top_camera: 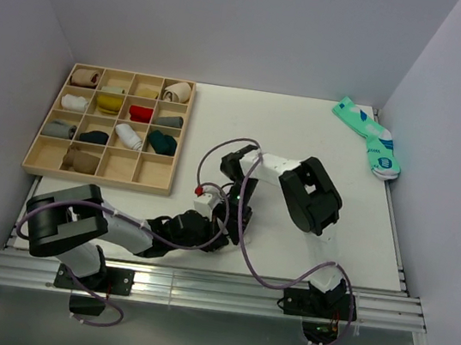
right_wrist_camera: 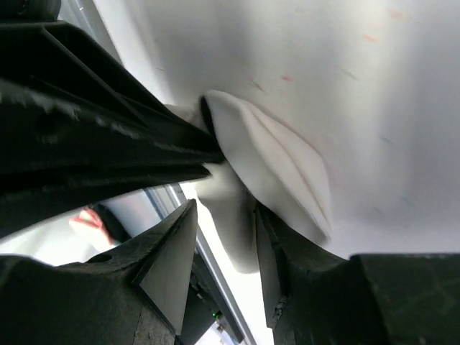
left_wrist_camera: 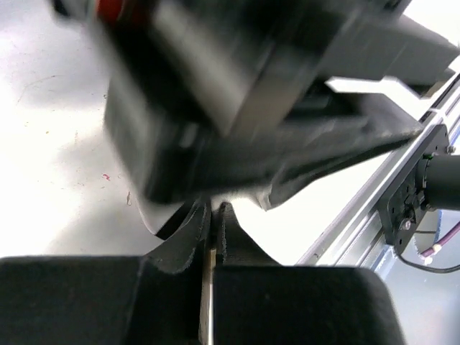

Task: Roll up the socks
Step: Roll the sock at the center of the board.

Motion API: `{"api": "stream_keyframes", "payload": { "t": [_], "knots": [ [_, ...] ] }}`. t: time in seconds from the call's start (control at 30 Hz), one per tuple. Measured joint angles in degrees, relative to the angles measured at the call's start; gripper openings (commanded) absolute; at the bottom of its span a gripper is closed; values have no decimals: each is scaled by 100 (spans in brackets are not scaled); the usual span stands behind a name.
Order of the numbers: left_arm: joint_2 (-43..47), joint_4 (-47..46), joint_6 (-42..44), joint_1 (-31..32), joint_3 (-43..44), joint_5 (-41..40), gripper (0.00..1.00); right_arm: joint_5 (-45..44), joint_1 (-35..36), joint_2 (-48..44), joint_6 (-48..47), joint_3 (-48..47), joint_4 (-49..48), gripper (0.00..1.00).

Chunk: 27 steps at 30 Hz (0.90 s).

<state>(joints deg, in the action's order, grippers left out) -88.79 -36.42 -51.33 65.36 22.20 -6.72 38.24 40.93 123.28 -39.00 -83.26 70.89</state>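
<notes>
Lying well off beyond the right gripper from above, the teal patterned fabric sock pair rests untouched, the left gripper shows fingers pressed together, and the right gripper's parted fingers straddle a soft white folded sock.

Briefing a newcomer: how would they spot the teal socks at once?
On the white table, look to the far right corner, by the wall. The teal socks lie there flat and unrolled, unlike the rolled bundles in the wooden tray at far left.
</notes>
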Motion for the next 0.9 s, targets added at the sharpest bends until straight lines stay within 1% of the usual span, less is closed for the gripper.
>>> {"api": "stream_keyframes", "payload": {
  "t": [0.17,0.3,0.5,0.67,0.8,0.9],
  "knots": [
    [-31,-9,-184,0,0,-37,0,-118,-262,-339,214,229,-476,47],
    [-31,-74,-293,0,-50,-57,0,-334,-503,-798,302,459,-953,47],
    [160,-192,-538,4,-343,-63,0,-444,-758,-1235,339,647,-1344,47],
    [293,-87,-667,9,-433,0,0,-496,-944,-1718,299,1091,-1637,47],
    [308,-52,-758,-37,-448,195,0,-544,-1027,-2273,144,1495,-1873,48],
    [251,-221,-907,-136,-540,564,0,-551,-1045,-2789,-22,1840,-2050,48]
  ]
}}
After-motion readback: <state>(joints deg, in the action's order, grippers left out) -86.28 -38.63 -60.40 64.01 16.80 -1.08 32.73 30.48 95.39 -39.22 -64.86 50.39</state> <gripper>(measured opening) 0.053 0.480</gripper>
